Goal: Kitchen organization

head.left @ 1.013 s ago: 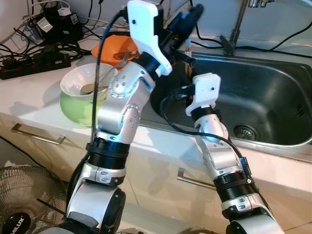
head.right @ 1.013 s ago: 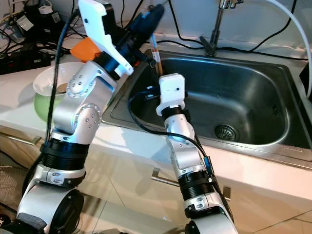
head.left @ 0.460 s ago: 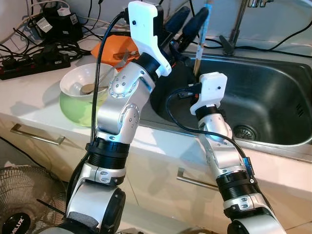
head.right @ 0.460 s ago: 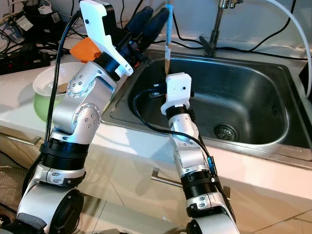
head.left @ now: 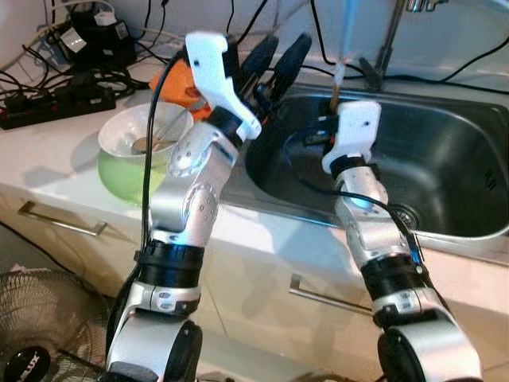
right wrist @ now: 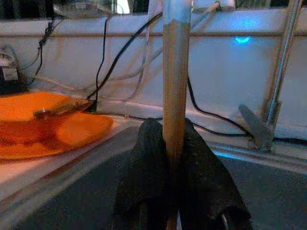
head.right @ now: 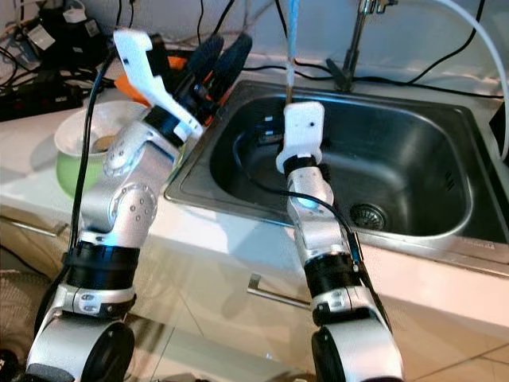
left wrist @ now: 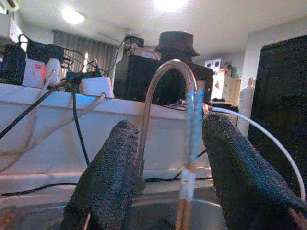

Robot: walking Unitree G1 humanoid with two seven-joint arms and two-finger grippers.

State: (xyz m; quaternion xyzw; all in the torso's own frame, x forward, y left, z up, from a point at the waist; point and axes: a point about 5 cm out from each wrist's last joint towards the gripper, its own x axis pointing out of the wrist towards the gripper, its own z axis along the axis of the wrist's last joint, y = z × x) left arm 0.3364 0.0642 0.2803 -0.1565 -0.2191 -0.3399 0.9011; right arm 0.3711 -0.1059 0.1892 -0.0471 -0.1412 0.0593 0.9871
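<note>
Holding chopstick [right wrist: 175, 72] upright, right tool [right wrist: 175, 158] shifted

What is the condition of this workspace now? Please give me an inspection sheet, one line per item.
Surface: pale counter with a steel sink set in it; the basin looks dry.
Job's things: a chopstick, wooden with a pale blue top, stands upright over the sink.
Clutter: green bowl holding a spoon; orange plate with a utensil on it behind the bowl.
Grippers: right gripper is shut on the chopstick; left gripper is open beside it, above the sink's edge.
Cables: a power strip and many black and white cords along the back wall.
Surroundings: tap behind the sink; drawer handle; fan on the floor.
</note>
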